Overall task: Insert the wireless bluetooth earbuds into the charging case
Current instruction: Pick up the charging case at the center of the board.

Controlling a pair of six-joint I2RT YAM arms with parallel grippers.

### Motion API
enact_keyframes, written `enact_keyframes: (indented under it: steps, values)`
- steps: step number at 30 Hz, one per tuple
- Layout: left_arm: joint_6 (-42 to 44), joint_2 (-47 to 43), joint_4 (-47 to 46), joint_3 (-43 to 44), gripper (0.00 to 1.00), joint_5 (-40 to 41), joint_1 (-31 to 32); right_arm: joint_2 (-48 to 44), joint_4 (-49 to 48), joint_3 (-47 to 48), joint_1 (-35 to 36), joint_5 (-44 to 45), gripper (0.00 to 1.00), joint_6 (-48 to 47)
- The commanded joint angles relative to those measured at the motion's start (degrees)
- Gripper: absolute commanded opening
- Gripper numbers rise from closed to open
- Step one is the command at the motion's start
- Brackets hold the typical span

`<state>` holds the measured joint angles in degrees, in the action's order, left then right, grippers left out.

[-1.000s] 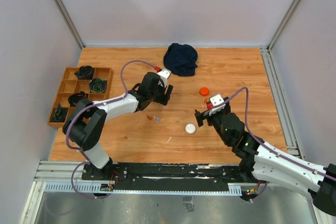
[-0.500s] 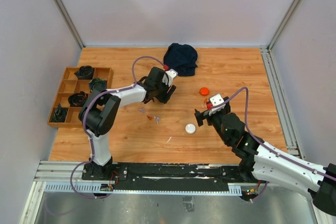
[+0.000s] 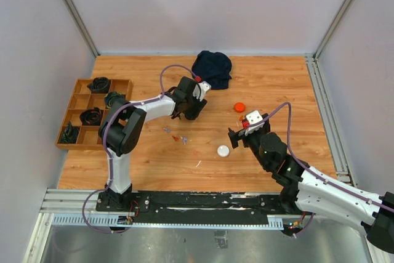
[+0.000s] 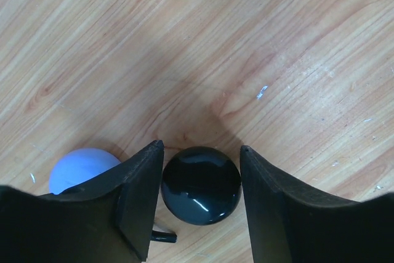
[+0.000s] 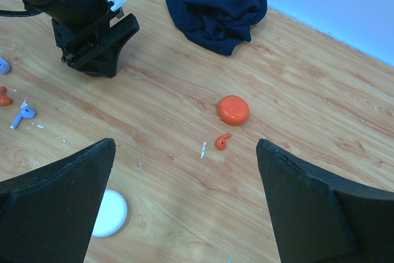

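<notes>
The left end effector (image 4: pixel 202 147) straddled a glossy black round case (image 4: pixel 201 186) on the wooden desk (image 4: pixel 246 41); whether it pinched, I could not tell; the right end effector (image 5: pixel 186 146) stood spread wide; a tiny red-orange earbud (image 5: pixel 222 141) lay near a flat orange round case (image 5: pixel 233 109).

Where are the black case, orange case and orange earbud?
black case (image 4: pixel 201 185): left wrist view, glossy top.
orange case (image 5: pixel 233 109): right wrist view, top centre.
orange earbud (image 5: pixel 221 142): right wrist view, its body.
</notes>
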<state>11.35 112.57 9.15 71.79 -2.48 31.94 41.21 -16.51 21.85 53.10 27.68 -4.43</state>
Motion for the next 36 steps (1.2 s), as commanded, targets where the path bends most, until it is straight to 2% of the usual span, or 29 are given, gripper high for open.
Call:
enact_keyframes:
  steps: [1,5,12,19,26,36]
  values:
    - [-0.35,1.11,3.61,1.29,0.56,0.28,-0.39,-0.36,-2.12,-0.7,-0.37,0.97,0.99,-0.42]
    - [-2.94,-1.59,3.24,-0.5,0.5,-0.17,-0.39,-0.68,-1.98,-0.75,-0.37,0.47,0.99,-0.32]
    - [-9.65,-7.36,0.79,-5.61,0.48,0.48,-0.39,-0.74,-1.94,-0.72,-0.37,-0.24,0.99,-0.14]
    - [-15.72,-8.25,3.08,-7.35,0.51,4.03,0.12,-1.03,-1.69,-0.66,-0.33,-0.51,0.99,-0.06]
    - [-16.23,-7.8,4.75,-7.0,0.58,5.9,1.18,-1.12,-1.53,-0.53,-0.34,-0.96,0.99,0.03]
    - [-17.48,-8.41,7.64,-6.71,0.6,7.18,2.07,-1.5,-1.42,-0.52,-0.37,-1.39,0.99,0.12]
